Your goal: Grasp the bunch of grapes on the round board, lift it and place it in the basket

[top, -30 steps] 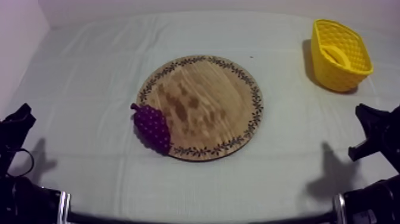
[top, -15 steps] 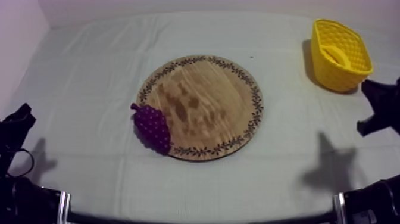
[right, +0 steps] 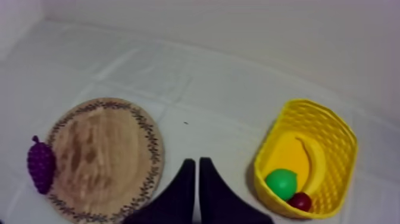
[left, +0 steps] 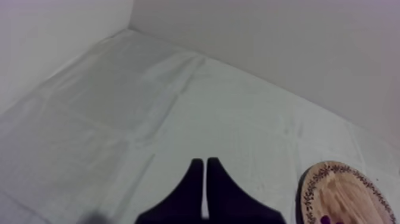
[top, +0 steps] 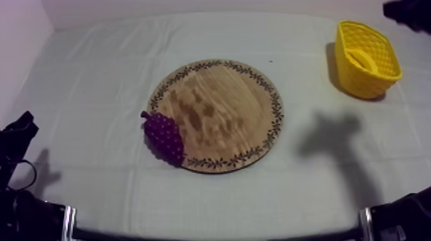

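Note:
The purple bunch of grapes (top: 163, 138) lies on the left rim of the round wooden board (top: 221, 109), partly hanging over onto the cloth. The yellow basket (top: 378, 54) stands at the far right. My right arm (top: 407, 13) is high above the basket's far side. Its gripper (right: 197, 162) is shut on nothing, over the cloth between the board (right: 104, 158) and the basket (right: 333, 128), far from the grapes (right: 40, 165). My left gripper (left: 205, 162) is shut and empty, resting low at the left (top: 19, 131), well short of the board (left: 351, 193).
Inside the basket lie a banana (right: 313, 158), a green fruit (right: 281, 183) and a small red fruit (right: 300, 201). The right arm's shadow (top: 337, 138) falls on the cloth right of the board. Walls close the table's far and left sides.
My right arm has lifted from the lower right edge up past the basket to the upper right corner. Its shadow has slid left toward the board. Left arm and grapes are still.

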`<action>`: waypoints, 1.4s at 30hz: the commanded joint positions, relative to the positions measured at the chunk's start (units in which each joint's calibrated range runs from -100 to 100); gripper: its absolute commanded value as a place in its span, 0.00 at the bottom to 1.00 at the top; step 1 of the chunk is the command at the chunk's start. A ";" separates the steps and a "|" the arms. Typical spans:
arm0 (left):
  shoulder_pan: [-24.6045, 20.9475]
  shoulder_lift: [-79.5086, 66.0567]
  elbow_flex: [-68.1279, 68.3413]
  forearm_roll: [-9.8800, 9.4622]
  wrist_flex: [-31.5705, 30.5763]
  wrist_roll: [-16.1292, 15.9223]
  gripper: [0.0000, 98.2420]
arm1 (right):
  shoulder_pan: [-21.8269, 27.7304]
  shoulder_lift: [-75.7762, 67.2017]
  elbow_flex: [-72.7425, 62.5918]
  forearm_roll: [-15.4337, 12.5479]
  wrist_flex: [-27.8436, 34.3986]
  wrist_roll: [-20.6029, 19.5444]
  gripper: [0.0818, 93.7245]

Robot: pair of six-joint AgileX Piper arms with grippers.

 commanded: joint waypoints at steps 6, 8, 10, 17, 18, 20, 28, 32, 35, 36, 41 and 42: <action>-0.01 0.03 0.04 0.01 0.03 0.00 0.00 | -7.21 21.21 -30.30 0.89 20.46 -4.49 0.00; -0.01 0.03 0.04 0.01 0.03 0.00 0.00 | -9.41 25.09 -33.21 1.52 23.65 -5.72 0.00; -0.01 0.03 0.04 0.01 0.03 0.00 0.00 | -11.41 28.39 -35.10 2.05 25.51 -6.78 0.00; -0.01 0.03 0.04 0.01 0.03 0.00 0.00 | -17.91 36.42 -37.87 2.96 26.53 -9.04 0.02; -0.01 0.03 0.04 0.01 0.03 0.00 0.00 | -18.84 37.37 -38.23 3.10 26.45 -9.49 0.03; -0.01 0.03 0.04 0.01 0.03 0.00 0.00 | -20.56 39.31 -38.92 3.26 26.34 -10.39 0.03; -0.01 0.03 0.04 0.01 0.03 0.00 0.00 | -25.76 45.57 -40.65 3.62 24.92 -13.64 0.06; -0.01 0.03 0.04 0.01 0.03 0.00 0.00 | -27.45 48.15 -40.54 3.77 23.98 -14.80 0.09; -0.01 0.03 0.04 0.01 0.03 0.00 0.00 | -28.34 49.76 -40.33 3.92 23.45 -15.49 0.16; -0.01 0.03 0.04 0.01 0.03 0.00 0.00 | -28.55 50.10 -40.05 3.88 23.04 -15.67 0.21; -0.01 0.03 0.04 0.01 0.03 0.00 0.00 | -29.51 50.41 -37.21 2.90 20.19 -15.43 0.59; -0.01 0.03 0.04 0.01 0.03 0.00 0.00 | -29.73 50.50 -36.83 2.56 20.06 -15.20 0.69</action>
